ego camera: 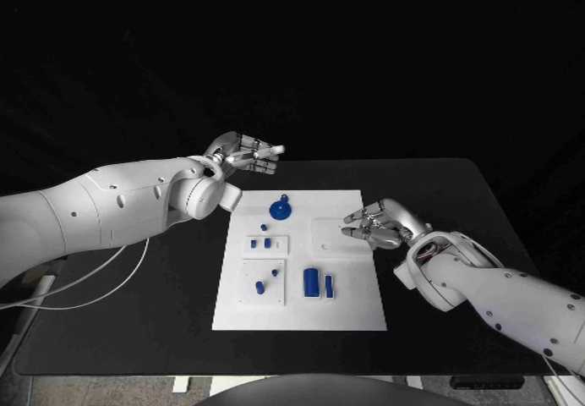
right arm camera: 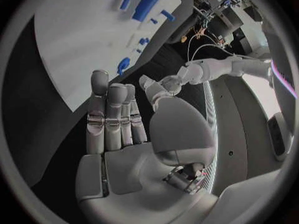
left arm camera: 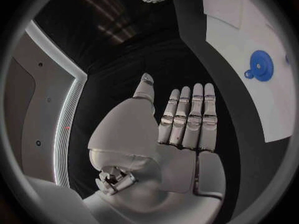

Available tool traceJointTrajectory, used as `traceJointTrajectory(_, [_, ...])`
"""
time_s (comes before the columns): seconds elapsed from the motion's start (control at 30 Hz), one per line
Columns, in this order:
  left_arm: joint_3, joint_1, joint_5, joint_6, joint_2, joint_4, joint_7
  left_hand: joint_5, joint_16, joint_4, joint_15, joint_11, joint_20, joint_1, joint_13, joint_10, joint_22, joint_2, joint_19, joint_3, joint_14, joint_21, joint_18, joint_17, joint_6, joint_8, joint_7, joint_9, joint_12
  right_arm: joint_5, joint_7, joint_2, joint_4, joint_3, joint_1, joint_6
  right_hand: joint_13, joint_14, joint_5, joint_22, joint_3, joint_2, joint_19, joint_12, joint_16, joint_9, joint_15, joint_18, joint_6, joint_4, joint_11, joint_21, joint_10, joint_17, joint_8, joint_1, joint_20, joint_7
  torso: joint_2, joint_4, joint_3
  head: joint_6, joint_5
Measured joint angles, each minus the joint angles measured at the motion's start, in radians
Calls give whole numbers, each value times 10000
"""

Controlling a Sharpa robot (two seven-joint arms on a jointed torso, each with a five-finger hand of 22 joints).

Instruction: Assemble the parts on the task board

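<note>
The white task board (ego camera: 353, 304) lies in the middle of the black table. A blue gear (ego camera: 281, 208) sits at its far end. Small blue pegs (ego camera: 259, 244) stand in a plate near the middle, another peg (ego camera: 259, 288) leans in the near-left plate, and two blue blocks (ego camera: 319, 282) lie beside it. My left hand (ego camera: 248, 156) hovers beyond the board's far-left corner, holding nothing, fingers straight (left arm camera: 187, 119). My right hand (ego camera: 375, 225) is at the board's right edge, also holding nothing, with its fingers extended (right arm camera: 112, 119). The gear (left arm camera: 261, 64) and the board (right arm camera: 74, 45) show in the wrist views.
Bare black table (ego camera: 439, 186) lies right of and behind the board. White cables (ego camera: 85, 283) hang from my left arm over the table's left side. The table's front edge (ego camera: 244, 372) runs just below the board.
</note>
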Motion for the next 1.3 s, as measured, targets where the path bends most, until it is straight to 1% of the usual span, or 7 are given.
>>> traceJointTrajectory(0.13, [-9, 2, 157, -28, -15, -91, 163, 60, 0, -163, -52, -36, 0, 108, 0, 141, -3, 108, 0, -64, 52, 0, 0, 0, 172, 0, -79, -1, 0, 1417, 545, 236, -880, 132, 380, 140, -1380, -545, 143, -992, -143, 141, -582, -1171, -1332, 0, 177, -1, -241, -119, 151, -1088, -252, -1037, 31, 7, 193, 116, -102, -57, -58, 332, 28])
traceJointTrajectory(0.3, [-14, 3, 383, -17, 44, -299, 470, 291, 0, -557, -200, -159, 21, 317, 0, 120, -22, 312, -21, -168, -93, 0, 0, 0, 334, 0, -208, 0, 0, 3485, 1107, 682, -2262, 475, 748, 538, -7546, -840, 437, -5751, 587, 352, -2843, -6198, -6411, -27, 1064, 165, -552, -253, 887, -1675, 426, -5003, 30, -261, 1247, 335, -204, -121, -93, 775, 47])
traceJointTrajectory(0.5, [-14, 4, 694, 46, 226, -594, 809, 348, 0, -809, -251, -195, 217, 364, 0, 83, -22, 543, -106, -240, -144, 0, 240, 0, 347, 0, -222, 0, 0, 5427, 1609, 1210, -3560, 837, 908, 1239, -8472, -1989, 821, -10206, 208, 494, -4034, -6774, -7480, -35, 1780, 399, -850, -178, 1329, -1732, -780, -8269, 29, -394, 2205, 417, -279, -131, -93, 1168, 38])
traceJointTrajectory(0.77, [-13, -13, 1005, 134, 326, -828, 1032, 261, -95, -869, -418, -377, 127, -137, -61, -300, -105, 611, -1297, -97, -494, -49, 394, -77, -41, -76, -420, -73, -28, 6584, 1929, 1507, -4206, 990, 1000, 1800, -8553, -2784, 366, -11808, -498, 765, -4511, -6880, -7576, -123, 1804, 399, -1575, -76, 1321, -1690, -1545, -8527, -52, -713, 2262, 346, -292, -131, -54, 1430, 25])
traceJointTrajectory(0.97, [154, -216, 1005, 9, 250, -501, 1012, -386, -447, -807, -1040, -1012, -787, -3026, -387, -5163, -535, 225, -6747, 816, -5578, -535, -157, -440, -5320, -473, -1055, -419, -370, 6671, 1918, 1328, -3827, 767, 1022, 1654, -8868, -7472, -1698, -12176, -1488, 711, -10283, -7211, -7916, -463, 1123, -164, -7304, 618, 569, -2126, -6873, -8859, -400, -4560, 1424, -419, -371, -33, -64, 1467, -105])
traceJointTrajectory(1.1, [436, -587, 1044, -319, 158, 141, 1050, -572, -535, -790, -1218, -1194, -1053, -6643, -482, -7887, -663, 100, -8334, 1076, -8107, -649, -318, -541, -7657, -557, -1239, -517, -435, 6972, 2025, 1051, -3115, 429, 1122, 1348, -8955, -10406, -2297, -12280, -1763, 691, -12185, -7300, -7982, -559, 933, -392, -9192, 830, 351, -2219, -9234, -8951, -472, -8073, 1183, -639, -555, 188, -81, 1594, -365])
traceJointTrajectory(1.3, [1097, -1463, 1228, -1490, -130, 1641, 1296, -680, -581, -788, -1341, -1322, -1235, -10728, -544, -9810, -742, 15, -9429, 1221, -9889, -738, -468, -615, -9290, -599, -1364, -586, -487, 8004, 2542, 414, -1332, -373, 1377, 361, -9016, -12488, -2715, -12349, -1952, 677, -13513, -7347, -8032, -624, 799, -539, -10511, 972, 199, -2292, -10883, -9019, -530, -10632, 1013, -788, -974, 696, -110, 1841, -868])
